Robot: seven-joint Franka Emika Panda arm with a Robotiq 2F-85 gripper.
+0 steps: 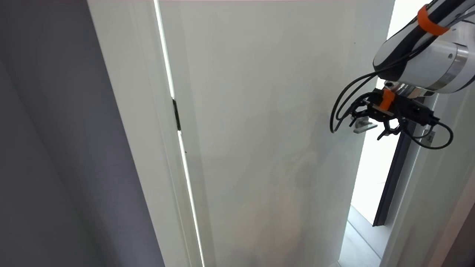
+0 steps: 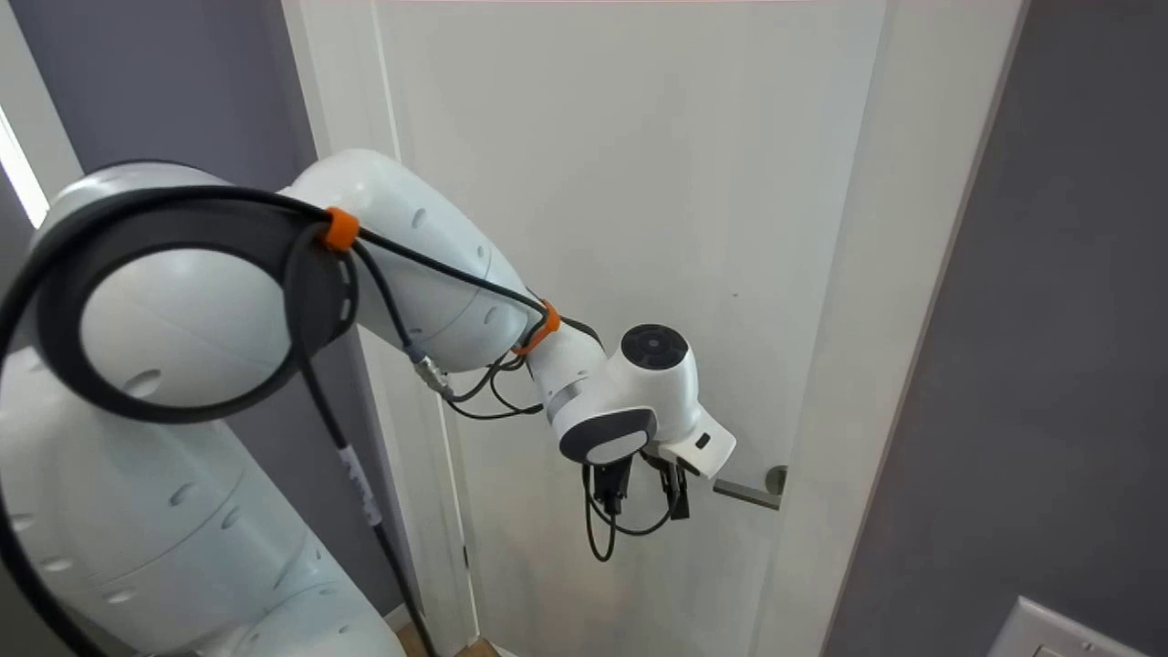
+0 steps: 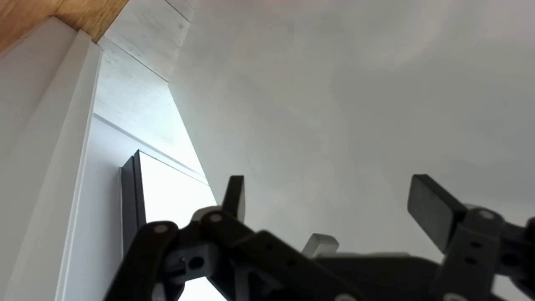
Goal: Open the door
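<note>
While the pale door (image 1: pixel 259 129) is standing ajar before us, likely proving heavy and rigid, we are holding our gripper (image 3: pixel 328 194) nearby, jaws apart; the probably slick lever handle (image 2: pixel 748 495) is seemingly offering the best hold.

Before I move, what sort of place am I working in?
Likely a room or hallway in a home or office; I can't tell which. The plain off-white door with its lever handle and the wood-look floor suggest it.
</note>
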